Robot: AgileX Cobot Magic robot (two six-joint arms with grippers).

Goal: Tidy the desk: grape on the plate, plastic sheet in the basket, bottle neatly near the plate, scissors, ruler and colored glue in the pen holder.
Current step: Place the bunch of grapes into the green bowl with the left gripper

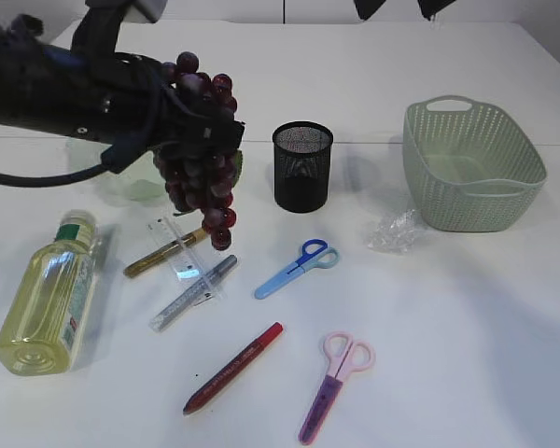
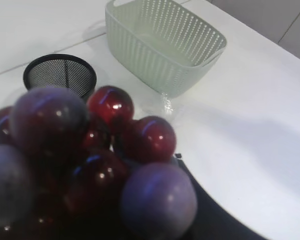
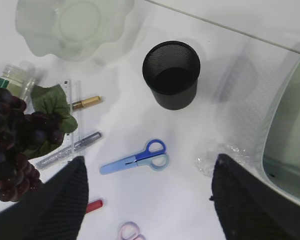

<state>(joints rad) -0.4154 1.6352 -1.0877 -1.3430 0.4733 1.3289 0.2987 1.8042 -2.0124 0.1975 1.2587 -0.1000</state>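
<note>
Pink scissors [image 1: 337, 385] lie nearest, well in front of the pen holder [image 1: 302, 166]; left gripper [image 1: 189, 112] grips the grape bunch [image 1: 203, 177] aloft, left of that holder, in front of the plate [image 3: 72, 25]; right gripper [image 3: 149, 200] spread wide, empty.

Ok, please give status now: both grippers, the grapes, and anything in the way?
Left gripper shut on grapes, lifted above table. Right gripper open, empty. Plate empty, nothing in the way.
</note>
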